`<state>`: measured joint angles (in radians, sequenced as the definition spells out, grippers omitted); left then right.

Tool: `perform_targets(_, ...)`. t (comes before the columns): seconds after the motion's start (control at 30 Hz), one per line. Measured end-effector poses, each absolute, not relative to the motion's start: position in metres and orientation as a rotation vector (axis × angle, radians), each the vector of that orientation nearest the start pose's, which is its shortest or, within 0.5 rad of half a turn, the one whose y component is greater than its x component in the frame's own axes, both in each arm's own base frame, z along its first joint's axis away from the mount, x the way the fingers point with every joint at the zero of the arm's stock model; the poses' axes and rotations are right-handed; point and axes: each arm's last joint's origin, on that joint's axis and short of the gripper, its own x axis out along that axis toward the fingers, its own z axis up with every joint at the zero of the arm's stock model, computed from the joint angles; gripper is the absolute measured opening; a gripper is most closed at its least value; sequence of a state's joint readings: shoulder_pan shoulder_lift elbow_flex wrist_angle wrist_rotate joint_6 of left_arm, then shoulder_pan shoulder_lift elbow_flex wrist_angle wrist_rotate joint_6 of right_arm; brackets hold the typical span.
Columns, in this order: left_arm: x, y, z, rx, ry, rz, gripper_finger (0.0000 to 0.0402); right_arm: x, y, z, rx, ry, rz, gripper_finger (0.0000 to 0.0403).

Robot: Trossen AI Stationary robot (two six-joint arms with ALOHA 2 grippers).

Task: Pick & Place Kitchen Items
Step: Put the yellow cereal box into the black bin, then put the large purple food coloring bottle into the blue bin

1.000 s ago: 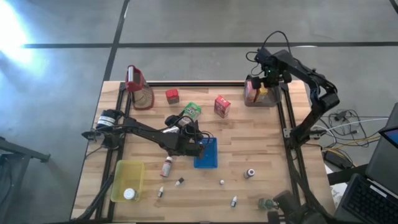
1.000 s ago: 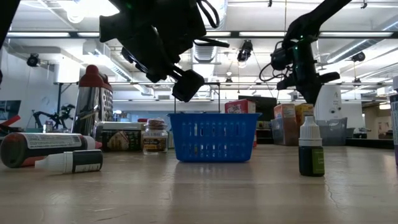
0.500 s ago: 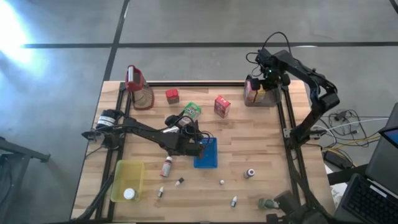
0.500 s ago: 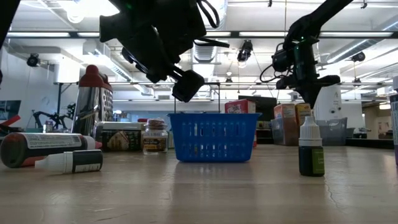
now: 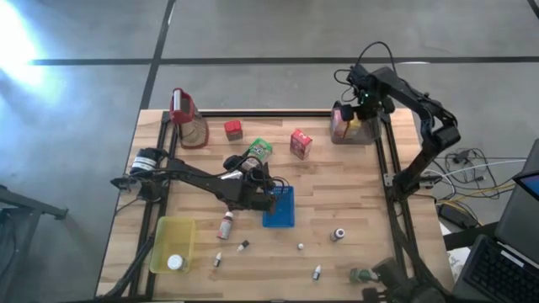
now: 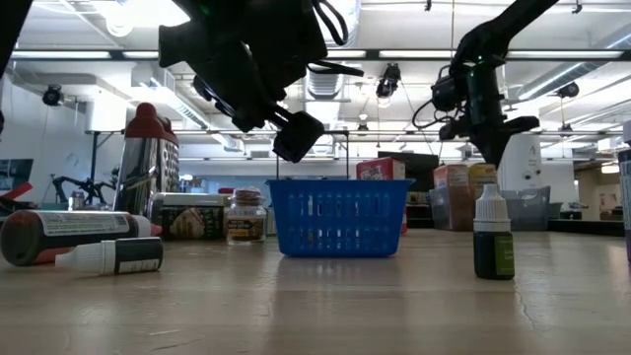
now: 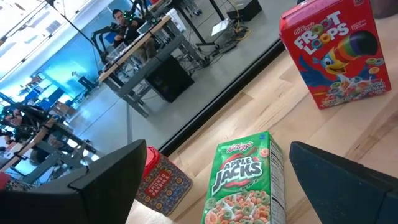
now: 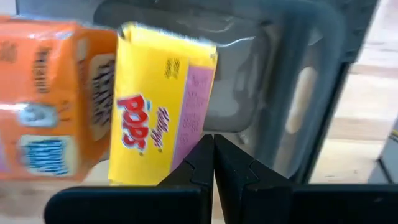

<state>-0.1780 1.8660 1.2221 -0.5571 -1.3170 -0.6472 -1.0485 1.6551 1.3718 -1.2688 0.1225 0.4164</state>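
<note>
High view: the right gripper (image 5: 360, 108) hovers over the clear bin (image 5: 354, 135) at the table's far right corner, apparently between picks.

Right wrist: jaws clenched, empty, facing a yellow Pops carton (image 8: 163, 102) inside; next move needs them spread.

Left wrist: the left gripper (image 7: 211, 186) is spread wide before Apple Jacks (image 7: 244, 180) and Froot Loops (image 7: 336, 53) boxes.

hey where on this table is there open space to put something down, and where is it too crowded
Bare wood lies between the red cereal box and the clear bin, and down the table's right side past the blue tray. The front strip is dotted with small bottles. The middle is crowded: the left hand hovers by the tray and the green cereal box.
</note>
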Motion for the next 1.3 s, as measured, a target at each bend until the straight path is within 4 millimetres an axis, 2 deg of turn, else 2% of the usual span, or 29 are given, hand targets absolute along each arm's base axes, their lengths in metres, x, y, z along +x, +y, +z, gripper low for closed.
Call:
perform_targets(0.27,0.355,-0.035,0.187,0.309,0.543,1.196,0.0400,0.142,-0.256,0.280,0.964,1.187,-1.277,0.0008)
perform_targets(0.5,0.355,-0.035,0.187,0.307,0.542,1.197,0.0400,0.136,-0.244,0.319,0.860,1.075,-1.250,0.0008)
perform_targets(0.73,0.356,-0.033,0.187,0.298,0.535,1.202,0.0400,0.132,-0.218,0.358,0.733,0.961,-1.199,0.0008)
perform_targets(0.87,0.357,-0.033,0.187,0.296,0.533,1.202,0.0400,0.130,-0.202,0.374,0.644,0.926,-1.142,0.0008)
perform_targets(1.07,0.356,-0.033,0.188,0.325,0.548,1.200,0.0400,0.135,-0.177,0.392,0.537,0.855,-1.054,0.0008)
perform_targets(1.3,0.350,-0.040,0.193,0.343,0.456,1.254,0.0400,0.153,-0.148,0.404,0.402,0.809,-0.830,0.0008)
